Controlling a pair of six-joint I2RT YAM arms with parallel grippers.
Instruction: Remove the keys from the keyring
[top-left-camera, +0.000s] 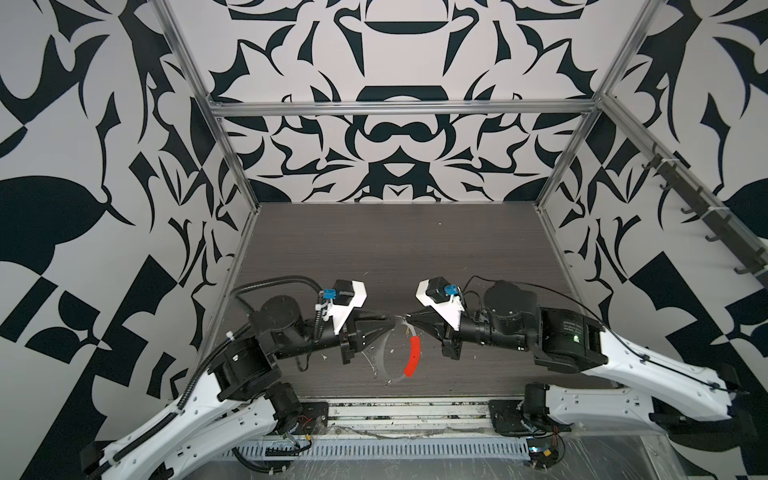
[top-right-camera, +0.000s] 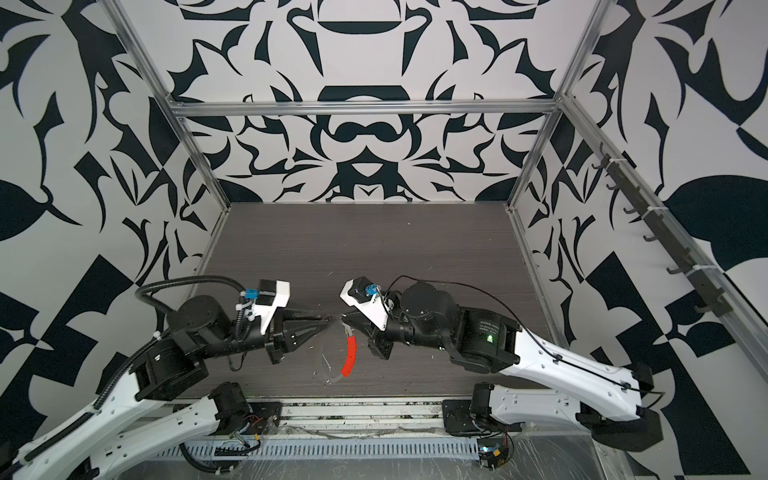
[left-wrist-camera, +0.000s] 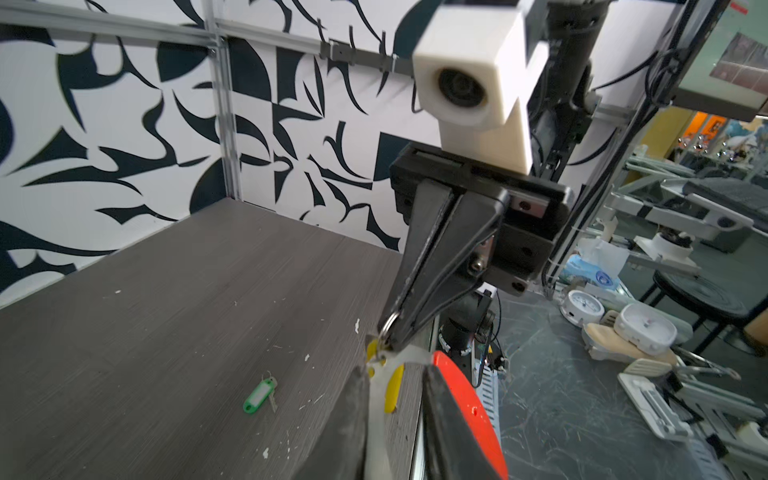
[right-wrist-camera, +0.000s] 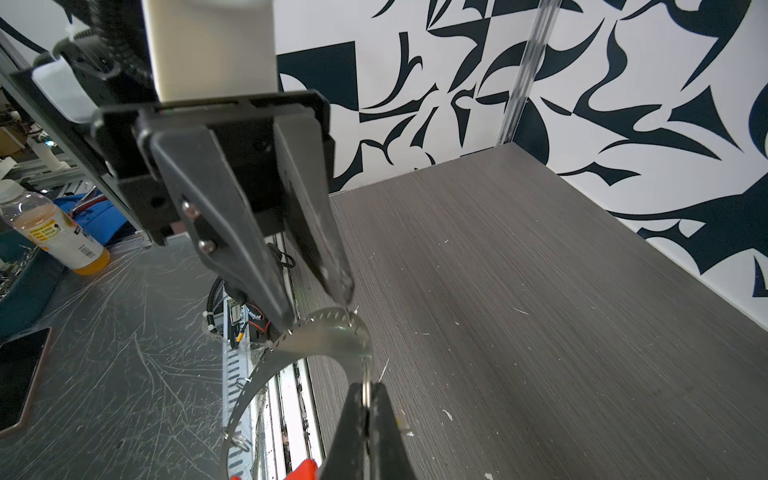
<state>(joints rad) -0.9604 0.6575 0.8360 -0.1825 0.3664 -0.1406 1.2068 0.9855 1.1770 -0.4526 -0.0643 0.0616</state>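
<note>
Keyring: straddled loosely with slightly open left gripper; pinched yellow key by its loop in closed right gripper. Seemingly called next for drawing that loop free.

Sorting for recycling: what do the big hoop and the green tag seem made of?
The keyring looks like thin metal: grey, faintly shiny, punched with small holes. The green tag looks like glossy plastic, probably, with a pale insert.
</note>
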